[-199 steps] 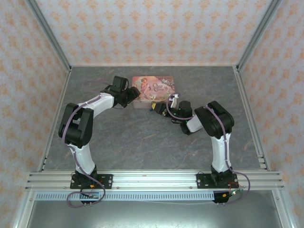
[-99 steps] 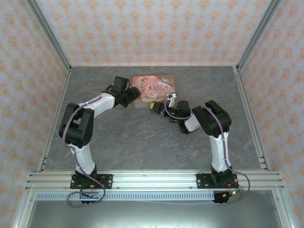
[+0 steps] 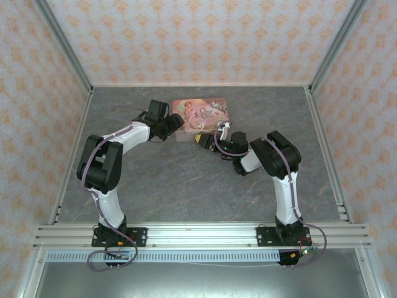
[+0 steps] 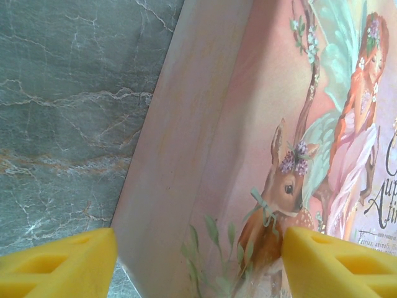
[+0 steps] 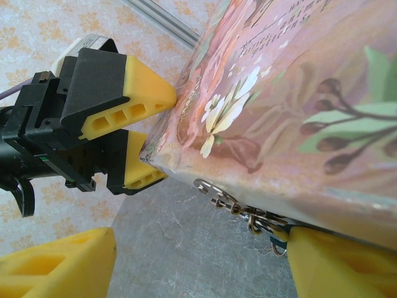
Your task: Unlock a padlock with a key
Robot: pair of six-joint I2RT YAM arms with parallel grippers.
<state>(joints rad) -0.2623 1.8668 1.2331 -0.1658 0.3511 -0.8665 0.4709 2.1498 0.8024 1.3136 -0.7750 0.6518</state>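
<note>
Jaws of left gripper [image 4: 198, 264] stayed clamped across the left end of pink tin box [image 3: 201, 112], both pads against it. Jaws of right gripper [image 5: 198, 261] stood wide apart, empty, and had shifted slightly nearer the tin's front wall. Padlock [image 5: 276, 231] hung at that wall, partly hidden. Desk [image 3: 186, 180] was grey, marbled.

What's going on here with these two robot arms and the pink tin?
Both arms are working at a pink tin box. The left hand seems clamped on the tin's left end, steadying it. The right hand is open at the tin's front edge, with a small metal chain and the tiny blue-teal padlock hanging between its fingers, close to one of them. It grips nothing yet.
</note>
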